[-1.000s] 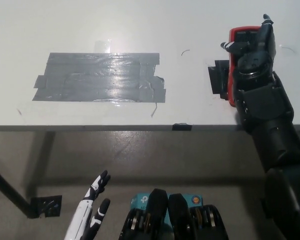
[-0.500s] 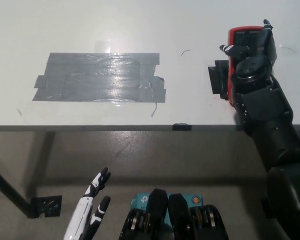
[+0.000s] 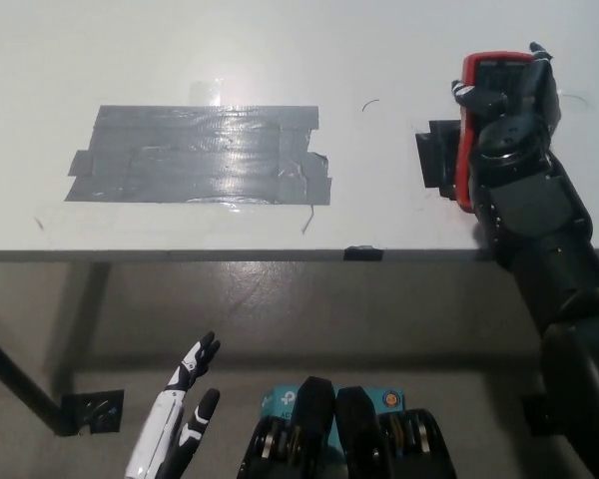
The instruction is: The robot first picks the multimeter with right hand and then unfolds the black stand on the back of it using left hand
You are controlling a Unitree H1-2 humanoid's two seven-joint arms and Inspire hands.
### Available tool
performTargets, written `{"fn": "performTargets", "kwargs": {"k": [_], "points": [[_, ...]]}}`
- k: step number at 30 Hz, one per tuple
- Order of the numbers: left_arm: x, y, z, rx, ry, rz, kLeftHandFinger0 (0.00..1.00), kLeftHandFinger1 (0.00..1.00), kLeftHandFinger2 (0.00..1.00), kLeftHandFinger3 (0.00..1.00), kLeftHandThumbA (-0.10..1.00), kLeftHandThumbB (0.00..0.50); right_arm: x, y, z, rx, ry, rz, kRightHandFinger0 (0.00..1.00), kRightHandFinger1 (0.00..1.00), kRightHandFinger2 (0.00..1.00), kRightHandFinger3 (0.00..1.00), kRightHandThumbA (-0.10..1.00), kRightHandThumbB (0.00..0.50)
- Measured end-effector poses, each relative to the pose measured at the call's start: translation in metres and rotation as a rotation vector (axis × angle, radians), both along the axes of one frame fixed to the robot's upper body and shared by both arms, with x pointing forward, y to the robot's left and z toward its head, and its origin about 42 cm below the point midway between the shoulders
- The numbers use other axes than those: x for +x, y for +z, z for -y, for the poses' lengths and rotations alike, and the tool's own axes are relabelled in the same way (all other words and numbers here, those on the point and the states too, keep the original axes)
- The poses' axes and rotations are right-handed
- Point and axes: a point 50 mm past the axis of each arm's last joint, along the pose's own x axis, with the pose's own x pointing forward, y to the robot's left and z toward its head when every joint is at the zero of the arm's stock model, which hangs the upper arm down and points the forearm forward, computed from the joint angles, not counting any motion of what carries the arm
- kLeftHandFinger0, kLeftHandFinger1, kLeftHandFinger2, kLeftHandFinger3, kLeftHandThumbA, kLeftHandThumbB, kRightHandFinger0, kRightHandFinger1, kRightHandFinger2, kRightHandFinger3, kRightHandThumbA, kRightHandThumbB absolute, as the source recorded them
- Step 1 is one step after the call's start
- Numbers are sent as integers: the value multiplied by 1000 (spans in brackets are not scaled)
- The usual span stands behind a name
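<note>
The white tabletop (image 3: 280,50) lies bare across its far half, from ten o'clock round to one o'clock, giving wide passage. At nine to ten o'clock a flat patch of grey duct tape (image 3: 200,155) sits flush with the surface. At two o'clock the black right hand (image 3: 509,110) and its forearm cover the red-cased multimeter (image 3: 471,120), with a small black rectangular piece (image 3: 437,160) just beside, blocking that corner. The white left hand (image 3: 180,424) hangs at seven o'clock, below the table edge, in open room.

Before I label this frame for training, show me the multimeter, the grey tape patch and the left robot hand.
multimeter (image 3: 465,130): head view, red left edge.
grey tape patch (image 3: 200,155): head view, its middle.
left robot hand (image 3: 183,409): head view, white back of the hand.
</note>
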Motion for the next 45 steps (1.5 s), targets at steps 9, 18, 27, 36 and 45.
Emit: {"fn": "performTargets", "kwargs": {"k": [9, 18, 27, 36, 45], "points": [[6, 4, 0, 3, -5, 16, 1000, 1000, 1000, 1000, 1000, 212, 0, -5, 1, 36, -5, -1, 0, 0, 99, 188, -100, 248], [7, 5, 0, 3, -6, 21, 1000, 1000, 1000, 1000, 1000, 206, -4, -10, 7, 258, -4, 64, 0, 122, 604, 482, -100, 188], [7, 5, 0, 3, -5, 20, 1000, 1000, 1000, 1000, 1000, 210, -33, -36, 12, 595, 31, 170, 0, 234, 764, 928, -100, 130], [9, 7, 2, -4, -4, 27, 1000, 1000, 1000, 1000, 1000, 153, -76, -64, 3, 794, 38, 197, 0, 304, 794, 935, -100, 113], [22, 22, 8, -23, -14, 84, 1000, 1000, 1000, 1000, 1000, 138, -117, -71, 8, 952, 48, 256, 0, 335, 779, 986, -100, 116]]}}
